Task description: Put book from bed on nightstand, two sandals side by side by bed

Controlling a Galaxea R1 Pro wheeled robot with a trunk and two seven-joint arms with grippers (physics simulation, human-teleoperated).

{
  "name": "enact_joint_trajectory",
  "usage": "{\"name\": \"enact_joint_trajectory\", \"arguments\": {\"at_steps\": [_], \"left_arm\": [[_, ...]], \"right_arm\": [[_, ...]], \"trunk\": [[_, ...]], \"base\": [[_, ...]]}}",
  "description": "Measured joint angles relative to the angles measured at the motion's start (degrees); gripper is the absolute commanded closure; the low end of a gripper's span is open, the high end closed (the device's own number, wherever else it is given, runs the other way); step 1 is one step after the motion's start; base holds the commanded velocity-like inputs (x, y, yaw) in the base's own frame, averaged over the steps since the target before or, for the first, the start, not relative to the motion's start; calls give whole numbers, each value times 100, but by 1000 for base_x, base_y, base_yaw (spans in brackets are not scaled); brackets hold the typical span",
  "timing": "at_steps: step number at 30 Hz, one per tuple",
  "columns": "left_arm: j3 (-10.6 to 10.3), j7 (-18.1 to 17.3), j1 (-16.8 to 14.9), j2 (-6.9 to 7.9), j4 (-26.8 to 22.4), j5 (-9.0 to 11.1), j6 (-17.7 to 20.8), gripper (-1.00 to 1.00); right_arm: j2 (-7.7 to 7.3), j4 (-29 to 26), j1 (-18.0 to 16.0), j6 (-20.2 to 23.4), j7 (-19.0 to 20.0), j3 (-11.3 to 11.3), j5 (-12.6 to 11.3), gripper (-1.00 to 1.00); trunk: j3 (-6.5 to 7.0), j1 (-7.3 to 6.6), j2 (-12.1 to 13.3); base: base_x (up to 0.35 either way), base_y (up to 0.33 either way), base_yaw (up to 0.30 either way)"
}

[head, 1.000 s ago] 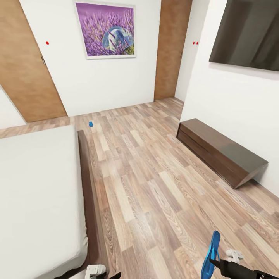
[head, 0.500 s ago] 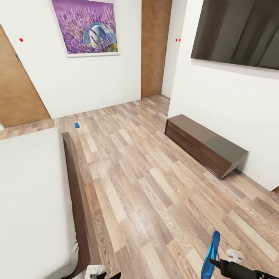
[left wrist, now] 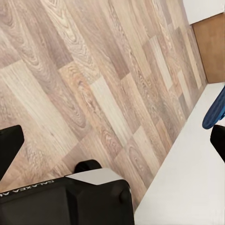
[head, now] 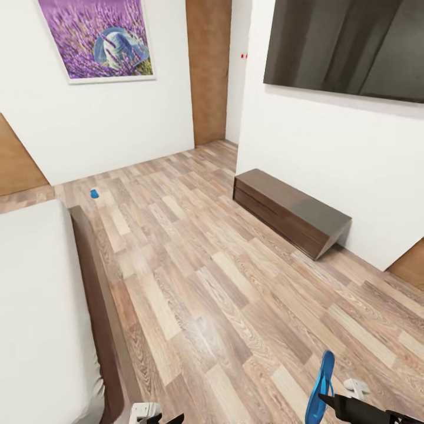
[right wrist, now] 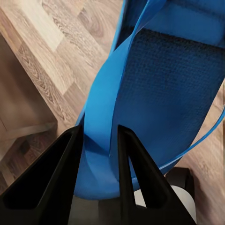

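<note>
**A:** What is in the room, going left to right?

**B:** Far left of the left end effector [head: 154,417] lies the bed [head: 35,312], a pale grey-white mattress on a dark brown wooden frame. Well ahead of that end effector, near the foot of the bed, a small bright blue sandal [head: 94,193] lies on the light wood-plank floor [head: 224,294]. Ahead of the right end effector [head: 325,401], against the white wall, stands a long low dark-brown bench cabinet [head: 288,211].

**A:** And the hands?

**B:** The right end effector is clenched on the second blue sandal [right wrist: 154,108], its two black fingers [right wrist: 129,173] pinching the strap, sole upright. The left one is released and empty.

**A:** What just changed?

**B:** The whole view has swung rightward within a second: bed, floor sandal and cabinet all slid left in frame. The things themselves did not move. I judge the robot is turning while carrying one sandal, with pairing beside the bed not yet done.

**A:** Any writing?

**B:** Pale letters starting "GALAXEA" on the black arm housing [left wrist: 70,199].
</note>
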Motion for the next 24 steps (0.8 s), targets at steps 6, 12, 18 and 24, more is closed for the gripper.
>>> {"name": "enact_joint_trajectory", "arguments": {"at_steps": [6, 12, 18, 24], "left_arm": [[0, 0, 0, -3, 0, 0, 3, -100], [0, 0, 0, -4, 0, -1, 1, -100], [0, 0, 0, -3, 0, -5, -1, -100], [-3, 0, 0, -4, 0, -7, 1, -100]], "right_arm": [[0, 0, 0, 0, 0, 0, 1, 100], [0, 0, 0, 0, 0, 0, 0, 100], [0, 0, 0, 0, 0, 0, 0, 100], [0, 0, 0, 0, 0, 0, 0, 100]], "trunk": [[-33, 0, 0], [-65, 0, 0], [-98, 0, 0], [-130, 0, 0]], "base": [[0, 0, -225], [0, 0, -225], [0, 0, -225], [0, 0, -225]]}}
